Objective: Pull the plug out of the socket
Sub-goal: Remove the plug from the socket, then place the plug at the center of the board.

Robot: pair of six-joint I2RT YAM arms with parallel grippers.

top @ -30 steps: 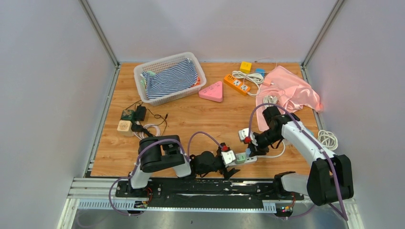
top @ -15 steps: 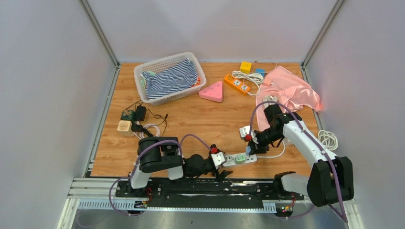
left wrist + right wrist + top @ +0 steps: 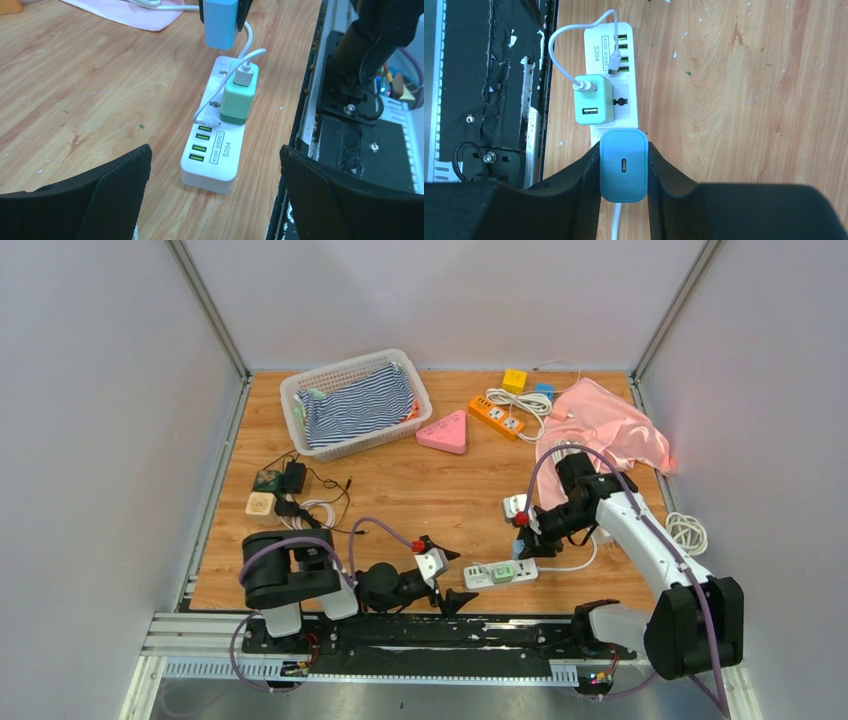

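The right gripper [image 3: 521, 533] is clenching a blue plug [image 3: 624, 165], pressing on its two sides. The plug is hanging just above the right end of a white power strip [image 3: 480, 574], and the left wrist view is showing a gap between the two, so the plug is sitting out of its socket. A white cord [image 3: 615, 225] is running off from the strip's right end.

The power strip is lying flat on the wooden table [image 3: 420, 495], close to the near edge, between the two arms. A green charger [image 3: 239, 99] is sitting plugged into it, just left of the blue plug, with a thin white cable [image 3: 555, 56] looping from it to one of the small ports at the strip's left end.

The left gripper [image 3: 454, 580] is moving up and away to the left by the near edge, released, with its jaws spread wide and facing the strip's left end without touching it.

Far back on the table, a white basket [image 3: 292, 390] is holding a striped cloth [image 3: 355, 405]. To its right, a pink triangle [image 3: 444, 432], an orange power strip [image 3: 497, 417] and a pink cloth [image 3: 605, 430] are lying.
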